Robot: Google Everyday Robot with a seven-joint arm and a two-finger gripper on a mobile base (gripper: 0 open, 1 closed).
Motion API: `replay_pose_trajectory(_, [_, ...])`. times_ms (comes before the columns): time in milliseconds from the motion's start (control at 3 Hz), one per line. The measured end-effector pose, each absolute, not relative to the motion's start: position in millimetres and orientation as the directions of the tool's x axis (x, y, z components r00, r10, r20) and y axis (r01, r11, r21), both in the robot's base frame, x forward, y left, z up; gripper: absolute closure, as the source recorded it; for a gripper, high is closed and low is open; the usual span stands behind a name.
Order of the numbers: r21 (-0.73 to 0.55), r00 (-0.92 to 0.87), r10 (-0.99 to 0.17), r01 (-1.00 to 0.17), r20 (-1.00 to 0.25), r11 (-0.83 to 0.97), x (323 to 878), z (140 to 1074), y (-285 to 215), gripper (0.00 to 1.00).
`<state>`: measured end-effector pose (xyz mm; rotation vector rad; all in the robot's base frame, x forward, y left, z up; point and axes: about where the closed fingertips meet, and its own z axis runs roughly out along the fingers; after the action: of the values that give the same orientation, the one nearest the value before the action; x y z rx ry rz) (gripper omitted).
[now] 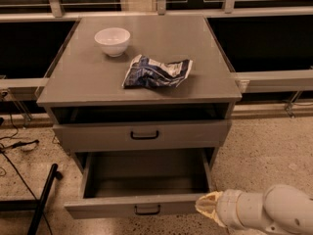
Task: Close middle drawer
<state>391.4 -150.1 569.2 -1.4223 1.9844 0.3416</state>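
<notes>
Middle drawer [142, 205] pulled well out, below the shut upper drawer [144, 135]. Gripper [206, 207] low at bottom right, just beside the drawer front's right end; pressed together. Bowl [112, 40] and crumpled bag [156, 72] on cabinet top [205, 62].

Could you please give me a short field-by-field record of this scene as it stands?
middle drawer: pulled far out, not yet closed
upper drawer: pushed in, dark gap above its front
gripper: low, by the right end of the middle drawer's front panel
cabinet top: white bowl at back left, crumpled blue bag near centre
</notes>
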Motion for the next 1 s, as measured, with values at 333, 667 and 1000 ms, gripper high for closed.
replay_pose_trajectory(333, [-0.225, -0.139, -0.777, -0.912, -0.614, 0.342, 403.5, 533.3, -163.6, 1.0])
replay_pose_trajectory(667, [-0.232, -0.141, -0.791, -0.912, -0.596, 0.338, 407.8, 503.7, -172.7, 1.0])
replay_pose_trajectory(1000, [-0.21, -0.157, -0.8, -0.919, -0.578, 0.333, 409.2, 463.5, -177.3, 1.0])
